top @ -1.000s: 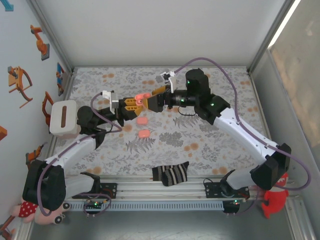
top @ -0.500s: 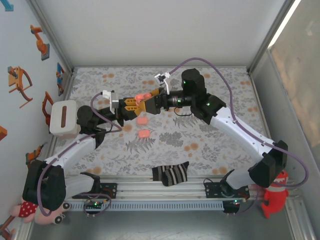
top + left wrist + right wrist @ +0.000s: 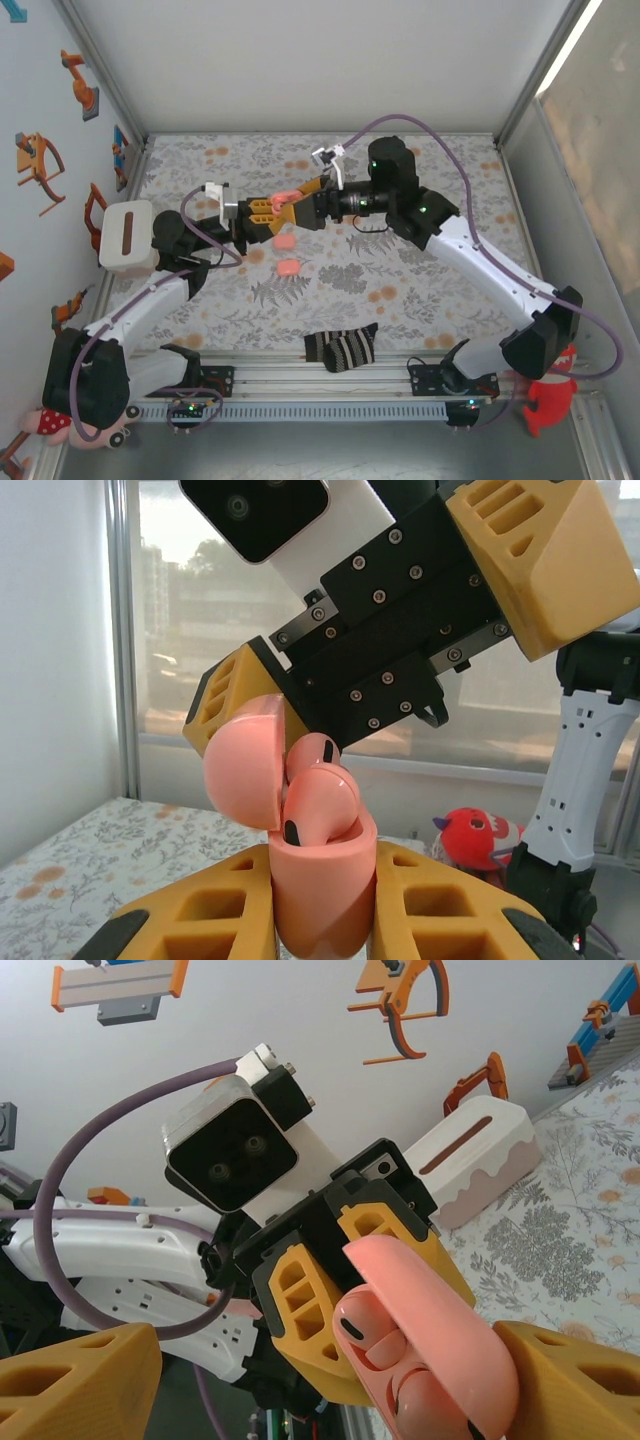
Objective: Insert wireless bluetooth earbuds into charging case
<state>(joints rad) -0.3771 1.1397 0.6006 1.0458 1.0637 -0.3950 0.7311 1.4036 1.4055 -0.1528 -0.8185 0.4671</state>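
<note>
Both arms stretch inward, tips meeting — left gripper (image 3: 270,208) clamped tight, right gripper (image 3: 293,205) spread wide.

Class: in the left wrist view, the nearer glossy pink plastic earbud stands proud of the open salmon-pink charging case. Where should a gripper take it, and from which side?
I'd pinch the earbud by its rounded head, the part above the case rim; the rest is sunk inside. Come from above, on the side away from the raised lid, which blocks the other side.

Bright, even light (left wrist backlit)
</note>
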